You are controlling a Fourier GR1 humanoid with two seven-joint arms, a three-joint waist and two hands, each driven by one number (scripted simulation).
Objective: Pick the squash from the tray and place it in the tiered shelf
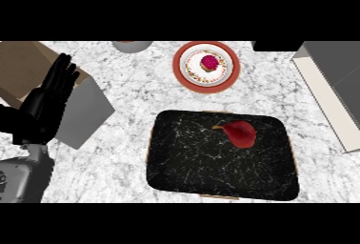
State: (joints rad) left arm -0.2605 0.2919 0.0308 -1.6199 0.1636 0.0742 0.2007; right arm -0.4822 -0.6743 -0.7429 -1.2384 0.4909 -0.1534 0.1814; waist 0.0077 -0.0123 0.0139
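Note:
A dark red squash [240,133] with a short stem pointing left lies in the upper right part of a black marbled tray [204,167] on the counter. The tiered shelf [330,90], grey with a pale edge, stands at the right edge of the view. My left hand [49,95] rests at the left, fingers straight and pointing up, far from the tray and holding nothing. My right hand does not show.
A red-rimmed white plate [206,66] with a pink-topped pastry sits behind the tray. A brown and grey box [77,112] lies at the left under my left hand. A grey bowl [132,45] peeks in at the top.

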